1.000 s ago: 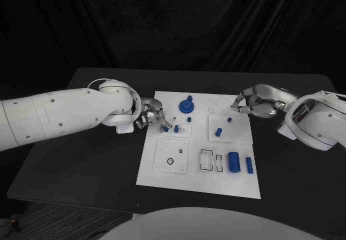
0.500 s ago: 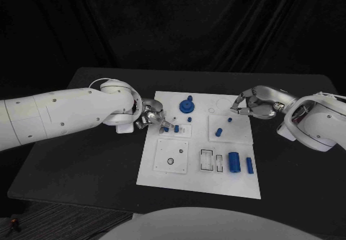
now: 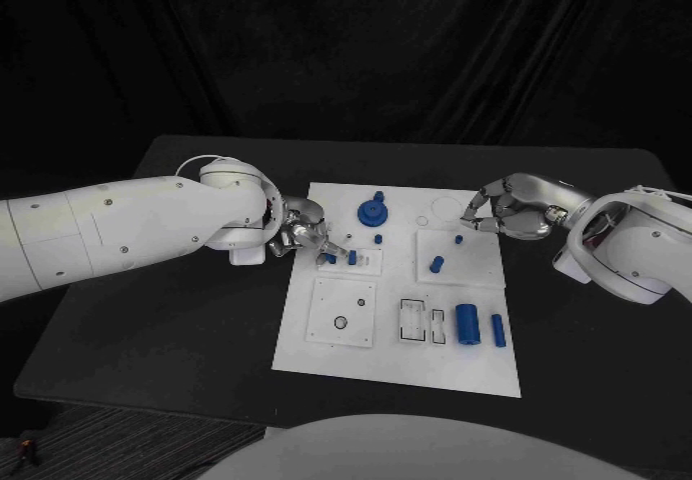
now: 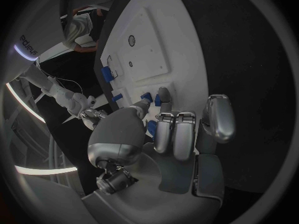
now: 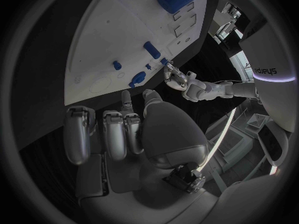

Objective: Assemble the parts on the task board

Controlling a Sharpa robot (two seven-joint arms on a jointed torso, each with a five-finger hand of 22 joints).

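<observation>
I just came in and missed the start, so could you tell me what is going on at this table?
The robot is assembling small blue parts on the white task board. Its left hand reaches over the board's left edge, with its fingertips at a small blue peg on a raised white block; whether it grips the peg cannot be told. The right hand hovers at the board's far right corner with its fingers curled and nothing visible in them. A blue gear and a large blue cylinder sit elsewhere on the board.

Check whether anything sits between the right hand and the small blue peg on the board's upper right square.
Nothing visible does. The right hand hovers at the task board edge, and only bare white board lies between its fingertips and the small blue peg. The taller blue peg stands nearer the robot, off that line.
</observation>
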